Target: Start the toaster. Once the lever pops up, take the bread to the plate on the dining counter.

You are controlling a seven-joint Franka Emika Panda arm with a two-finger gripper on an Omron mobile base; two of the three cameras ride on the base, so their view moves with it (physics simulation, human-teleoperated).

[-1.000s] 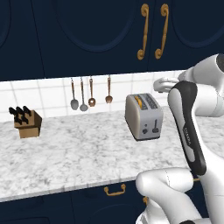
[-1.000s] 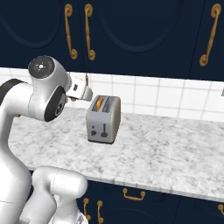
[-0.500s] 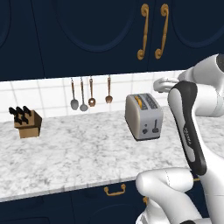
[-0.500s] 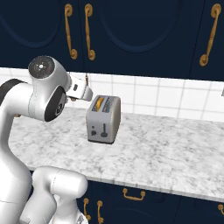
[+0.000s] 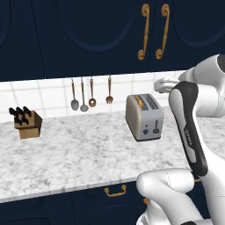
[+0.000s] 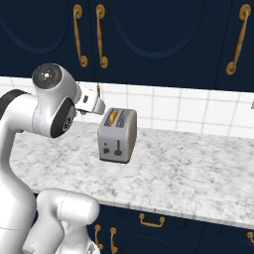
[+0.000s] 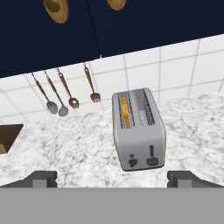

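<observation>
The silver-grey toaster (image 5: 144, 116) (image 6: 117, 135) (image 7: 138, 129) stands on the marbled wall counter (image 5: 79, 154), its dark-detailed end panel turned toward me. On that panel the lever (image 7: 152, 154) (image 5: 156, 128) (image 6: 118, 148) sits in its vertical slot, beside a round knob (image 7: 132, 161). The bread (image 7: 125, 112) (image 5: 139, 102) (image 6: 114, 117) shows as a golden strip down in one slot. My gripper (image 7: 113, 179) hangs above and in front of the toaster, open, fingertips (image 7: 43, 178) wide apart and empty. The plate and the dining counter are out of view.
A wooden knife block (image 5: 27, 123) (image 7: 8, 138) stands at the counter's left. Several utensils (image 5: 90, 94) (image 7: 65, 94) hang on the white tiled backsplash behind the toaster. Dark navy cabinets with brass handles (image 5: 153, 30) overhang the counter. Open marble lies either side of the toaster.
</observation>
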